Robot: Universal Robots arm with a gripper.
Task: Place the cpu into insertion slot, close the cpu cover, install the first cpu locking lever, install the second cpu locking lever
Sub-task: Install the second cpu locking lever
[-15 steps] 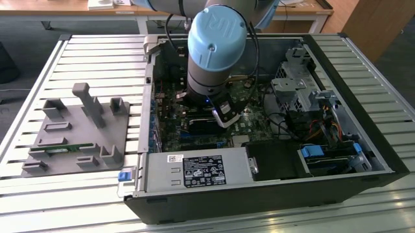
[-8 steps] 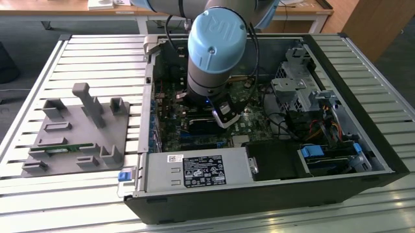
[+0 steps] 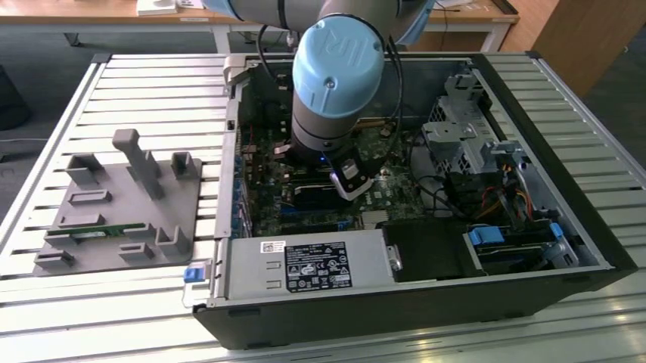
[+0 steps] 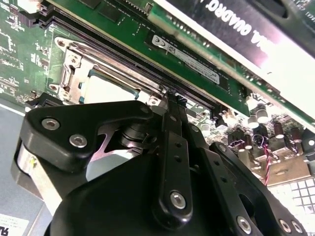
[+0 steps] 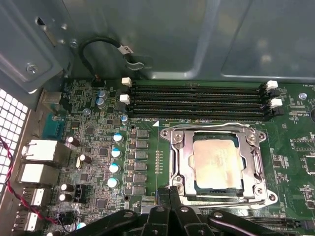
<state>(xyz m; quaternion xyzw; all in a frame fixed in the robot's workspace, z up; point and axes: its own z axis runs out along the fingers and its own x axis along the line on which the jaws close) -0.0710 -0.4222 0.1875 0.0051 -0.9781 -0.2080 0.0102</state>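
Note:
The cpu [image 5: 218, 163], a dull tan square chip, lies flat in the insertion slot [image 5: 219, 189] on the green motherboard. The cpu cover [image 5: 183, 162], a silver frame plate, lies down around it, and the chip shows through its window. Thin wire levers run along the frame's edges [image 5: 211, 127]. My gripper [image 5: 170, 191] is shut with its two black fingers pressed together and nothing visible between them, its tips at a corner of the frame. The second wrist view has the same fingertips [image 4: 169, 110] just beside the cover [image 4: 74, 73] and cpu [image 4: 106, 88]. In the exterior view my arm [image 3: 333, 91] reaches down into the open computer case.
Long black memory slots [image 5: 197, 101] run beside the socket, one holding a memory stick [image 4: 187, 56]. A graphics card [image 4: 256, 24] stands close behind. Capacitors [image 5: 114, 152] and rear ports [image 5: 37, 150] flank the board. A power supply [image 3: 308, 265], drive cage [image 3: 464, 136] and grey fixture tray [image 3: 121, 204] surround.

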